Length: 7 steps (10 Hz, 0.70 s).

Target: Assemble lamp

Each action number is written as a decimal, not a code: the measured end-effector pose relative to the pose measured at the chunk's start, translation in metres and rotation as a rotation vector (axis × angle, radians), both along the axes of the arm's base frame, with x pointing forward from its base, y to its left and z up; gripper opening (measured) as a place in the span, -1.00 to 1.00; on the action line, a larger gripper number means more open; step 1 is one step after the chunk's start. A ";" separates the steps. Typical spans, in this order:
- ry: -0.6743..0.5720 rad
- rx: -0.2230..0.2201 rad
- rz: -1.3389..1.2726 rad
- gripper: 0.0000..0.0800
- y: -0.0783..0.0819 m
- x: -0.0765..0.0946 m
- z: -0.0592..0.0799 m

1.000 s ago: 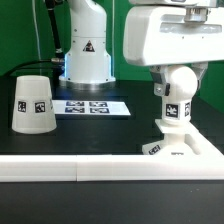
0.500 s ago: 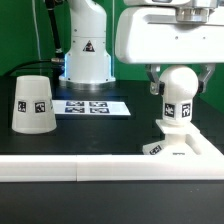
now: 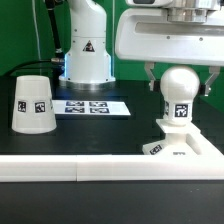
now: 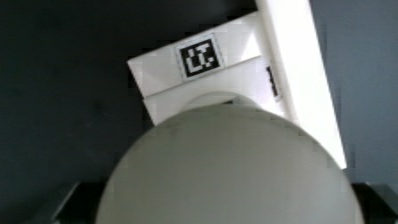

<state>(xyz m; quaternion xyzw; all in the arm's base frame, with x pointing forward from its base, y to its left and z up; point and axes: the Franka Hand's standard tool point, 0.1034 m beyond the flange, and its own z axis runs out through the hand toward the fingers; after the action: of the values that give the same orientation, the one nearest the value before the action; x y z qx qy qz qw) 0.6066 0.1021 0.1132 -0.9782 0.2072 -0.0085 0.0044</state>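
Plainly, my hand was closed on the bulb's head, its two fingers on either side of the bulb and touching both flanks, so far as the exterior view showed. The bulb stood upright, neck down in the stepped base, near the exterior view's right on the dark surface. The shade sat mouth-down well apart toward that view's left, with the marker board between them and farther back. I judged all three parts to be hollow matte plastic: light, stiff and not fragile. The bulb's round head looked slippery under flat pads, best pinched across its widest girth or at the straighter neck. The tapered shade seemed best taken near its narrower upper end. I could not tell whether the neck was fully seated. The base's lower edge was cut off behind the white rail in front. In the wrist view the bulb's dome filled the lower middle of the picture, hiding the joint but not my fingertips.
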 end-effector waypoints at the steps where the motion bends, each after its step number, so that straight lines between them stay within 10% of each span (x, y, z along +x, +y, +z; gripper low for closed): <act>1: 0.001 0.004 -0.093 0.44 0.000 0.000 0.000; 7: 0.013 0.033 -0.403 0.45 0.001 -0.001 -0.001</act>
<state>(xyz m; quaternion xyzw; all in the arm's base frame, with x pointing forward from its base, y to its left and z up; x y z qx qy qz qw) 0.6059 0.1028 0.1125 -0.9169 0.3987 0.0004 0.0171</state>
